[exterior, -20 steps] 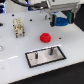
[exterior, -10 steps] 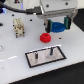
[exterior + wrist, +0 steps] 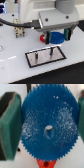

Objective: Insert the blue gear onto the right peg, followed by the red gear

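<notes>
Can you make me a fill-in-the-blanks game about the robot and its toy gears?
1. The end effector is holding the ____ gear.
2. The gear lying on the white table, not held, is ____.
3. The grey plate has ____ thin pegs standing up on it.
4. The pads squeezing the held gear are ____.

Missing words: blue; red; two; green

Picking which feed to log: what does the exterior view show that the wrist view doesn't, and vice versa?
Only the exterior view shows the grey plate with its two upright pins, including the right peg, plus the arm's body. Only the wrist view shows the blue gear's teeth and centre hole. Both show the blue gear held in the pincer and some of the red gear.
</notes>
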Tool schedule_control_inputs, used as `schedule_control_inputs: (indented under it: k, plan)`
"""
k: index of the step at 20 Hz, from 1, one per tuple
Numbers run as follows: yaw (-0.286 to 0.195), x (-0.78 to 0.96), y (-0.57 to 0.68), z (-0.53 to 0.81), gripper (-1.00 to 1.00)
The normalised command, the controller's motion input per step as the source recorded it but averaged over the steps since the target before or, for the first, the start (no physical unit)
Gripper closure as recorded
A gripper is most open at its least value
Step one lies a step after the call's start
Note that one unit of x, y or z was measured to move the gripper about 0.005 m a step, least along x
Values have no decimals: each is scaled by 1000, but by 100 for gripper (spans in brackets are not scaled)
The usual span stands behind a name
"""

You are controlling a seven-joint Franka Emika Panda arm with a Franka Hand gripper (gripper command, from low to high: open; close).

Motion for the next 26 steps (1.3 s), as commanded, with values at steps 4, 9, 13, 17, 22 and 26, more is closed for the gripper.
schedule_control_inputs:
  k: [4,9,13,17,22,26]
  plan:
    - [0,194,-1,-202,100]
    - [0,50,-102,-241,100]
    - [0,76,-61,127,100]
    - [0,270,-83,319,100]
    - [0,298,-94,2,100]
    - [0,242,-232,-141,100]
